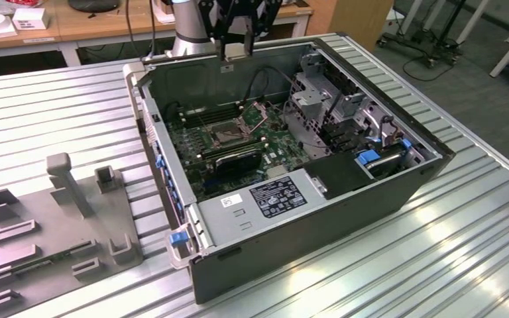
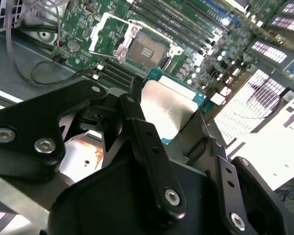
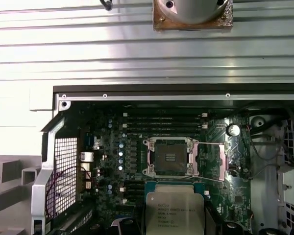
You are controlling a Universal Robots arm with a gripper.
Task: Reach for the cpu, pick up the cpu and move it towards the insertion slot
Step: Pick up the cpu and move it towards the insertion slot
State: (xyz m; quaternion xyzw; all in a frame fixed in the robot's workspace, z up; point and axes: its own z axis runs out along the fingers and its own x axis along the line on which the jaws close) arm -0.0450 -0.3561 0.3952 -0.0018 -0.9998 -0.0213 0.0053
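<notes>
My gripper (image 1: 235, 48) hangs above the far rim of the open computer case (image 1: 325, 218), shut on the cpu (image 1: 234, 52), a small pale square chip. In the second wrist view the cpu (image 2: 169, 110) sits flat between the black fingers (image 2: 137, 127), its silvery face up and a teal edge showing. The insertion slot (image 1: 222, 136) lies on the green motherboard inside the case, below the chip. In the first wrist view the slot (image 3: 167, 156) has a dark centre in a silvery frame, its bracket swung open, and the cpu (image 3: 175, 210) is just short of it.
The case stands on a slatted metal table (image 1: 466, 245). A grey plastic fixture (image 1: 51, 232) lies at the exterior view's left. Inside the case are long memory slots (image 3: 164, 125), cables and a metal drive cage (image 1: 325, 106). The arm's base (image 1: 191, 40) rises behind the case.
</notes>
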